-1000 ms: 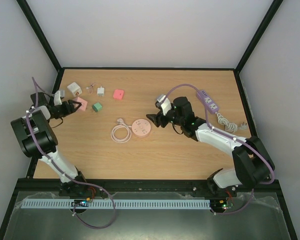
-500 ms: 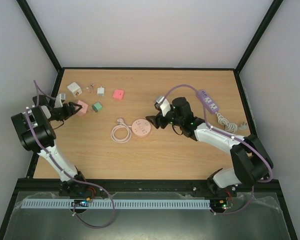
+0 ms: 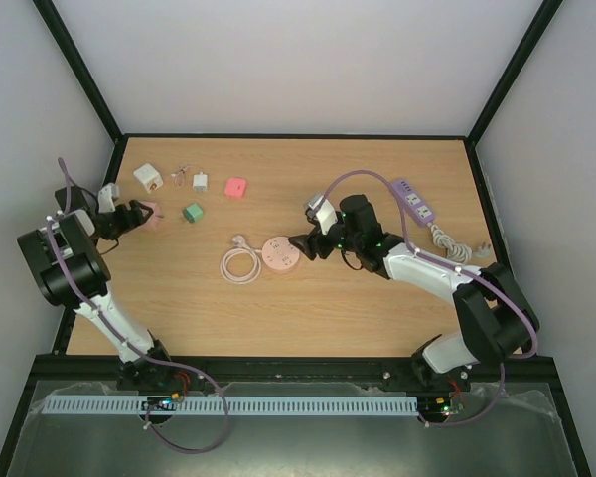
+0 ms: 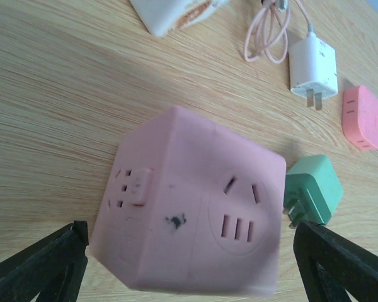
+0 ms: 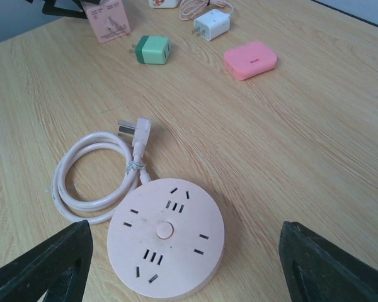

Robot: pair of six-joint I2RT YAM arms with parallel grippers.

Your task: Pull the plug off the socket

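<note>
Out at the left edge of the tabletop (image 3: pixel 377 298) the left jaws stand wide, one black fingertip on either side of the pink cube adapter (image 4: pixel 189 214) and clear daylight on its right side. They are not clamping it. The cube rests on the wood by its own weight, outlet faces turned to the wrist camera and a dark smudge on the front. Near it sits a green adapter (image 4: pixel 312 189) with its prongs toward the cube. Farther back are a white charger (image 4: pixel 312 66) and a flat pink block (image 4: pixel 360 116).

Mid-table, the round socket (image 5: pixel 166 244) lies flat, every slot on its top face open to view. Its pale cable (image 5: pixel 91 176) is coiled at its left, the plug end (image 5: pixel 135 129) flat on the wood. The right jaws are spread wide too and hold nothing, poised well above the table near the disc's right rim. The lilac power strip (image 3: pixel 414 199) lies well apart at the far right.
</note>
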